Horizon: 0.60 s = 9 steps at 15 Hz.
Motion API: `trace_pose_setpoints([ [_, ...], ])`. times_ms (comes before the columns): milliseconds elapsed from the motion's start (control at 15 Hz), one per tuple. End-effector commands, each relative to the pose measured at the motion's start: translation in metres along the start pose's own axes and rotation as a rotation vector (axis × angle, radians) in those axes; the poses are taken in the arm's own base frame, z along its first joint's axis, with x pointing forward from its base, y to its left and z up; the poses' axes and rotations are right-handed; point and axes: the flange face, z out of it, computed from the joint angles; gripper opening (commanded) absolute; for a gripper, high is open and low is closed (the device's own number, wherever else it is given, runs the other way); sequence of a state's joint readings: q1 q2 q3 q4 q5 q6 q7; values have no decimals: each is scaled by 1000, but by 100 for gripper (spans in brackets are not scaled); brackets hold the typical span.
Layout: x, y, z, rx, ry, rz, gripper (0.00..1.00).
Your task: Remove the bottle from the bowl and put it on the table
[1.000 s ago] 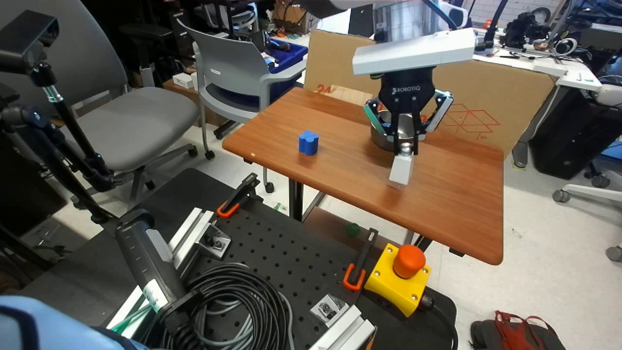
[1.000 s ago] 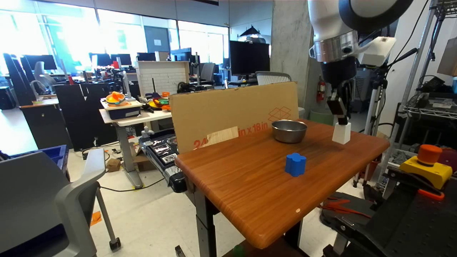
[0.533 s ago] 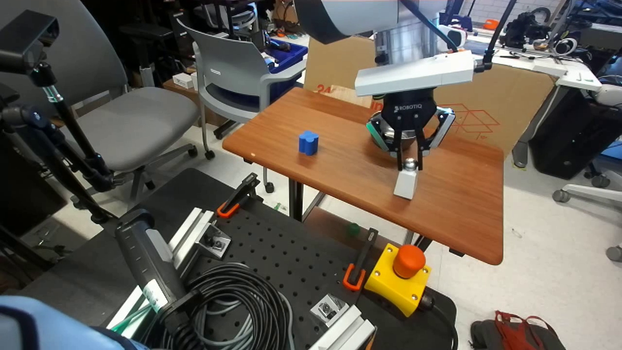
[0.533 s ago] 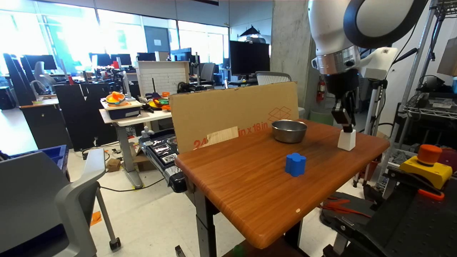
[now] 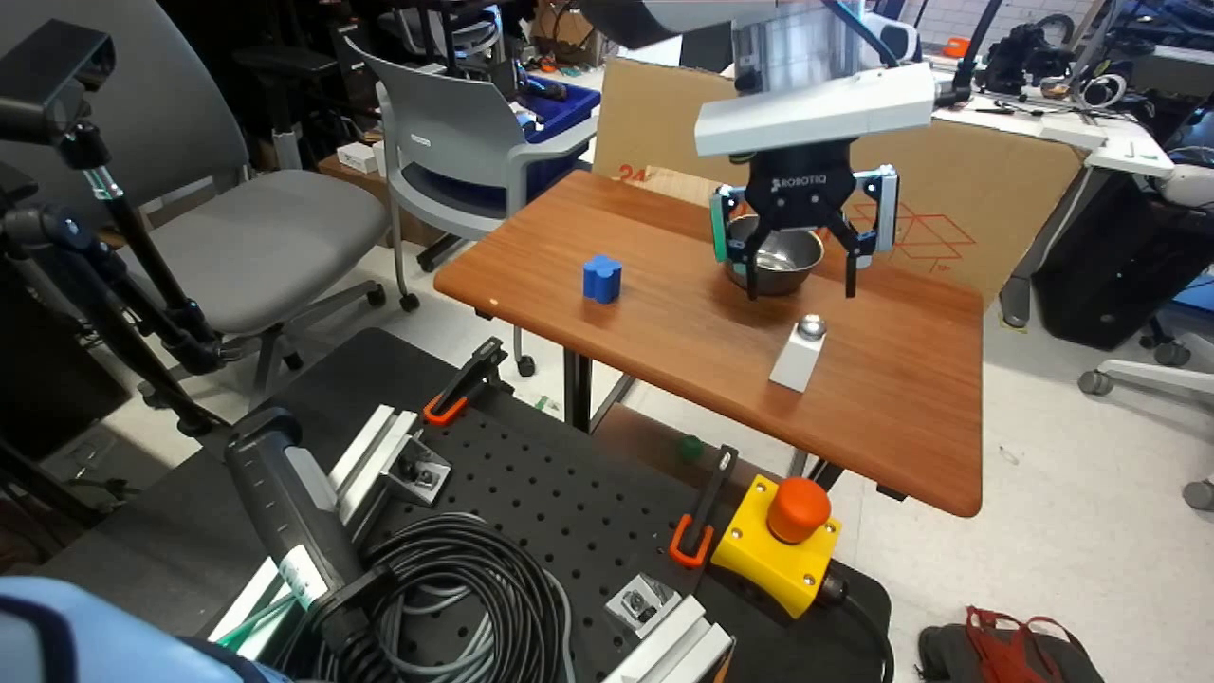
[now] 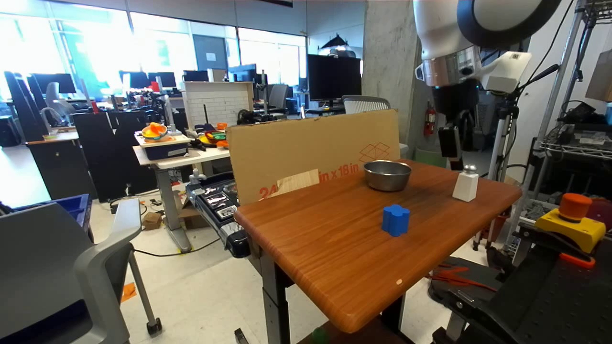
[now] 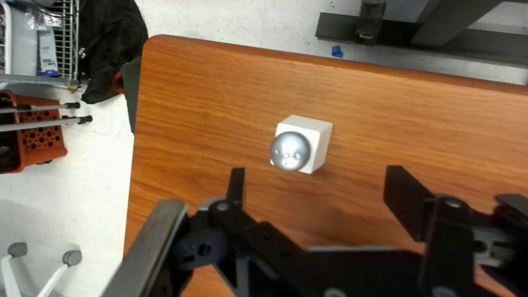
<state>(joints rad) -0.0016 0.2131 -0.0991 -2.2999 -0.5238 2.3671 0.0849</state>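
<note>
Spread wide, the end effector (image 5: 801,292) hangs above the bench (image 6: 315,248) with nothing between its fingertips (image 7: 236,185). Just below them in an exterior view stands the bottle (image 5: 795,362), white, tapered and topped by a rounded metal cap (image 5: 812,327); it rests upright on the bench on its broader end, with a visible gap to either fingertip, and the wrist view shows it off to one side of the line between them. The bowl (image 6: 387,177) sits apart from it on the same top, and the blue block (image 6: 396,220) is well apart from both. Going by this layout, both halves of the task look done: out of the bowl, onto the bench. What is in hand, as I read it, is the closing step, getting clear without disturbing the placement. The next move calls for a straight lift with the fingertips held at this width, then a retreat once there is room above the cap. Sideways travel at this height would be the thing to avoid, since a fingertip could catch the cap, and a knock that high might well tip so slim a bottle. No further handling seems needed, as it stands square on its base.
</note>
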Motion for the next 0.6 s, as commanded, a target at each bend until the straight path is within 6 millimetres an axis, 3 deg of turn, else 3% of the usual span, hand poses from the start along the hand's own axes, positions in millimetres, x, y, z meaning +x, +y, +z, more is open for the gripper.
trace_pose_setpoints([
  [0,-19,-5,-56,189,5,-30,100],
  [133,-23,-10,-81,321,-2,-45,100],
  [200,-12,-10,-59,232,-10,-17,100],
  [333,-19,-11,-80,286,1,-29,100],
  [533,-21,-11,-81,294,-1,-32,100],
])
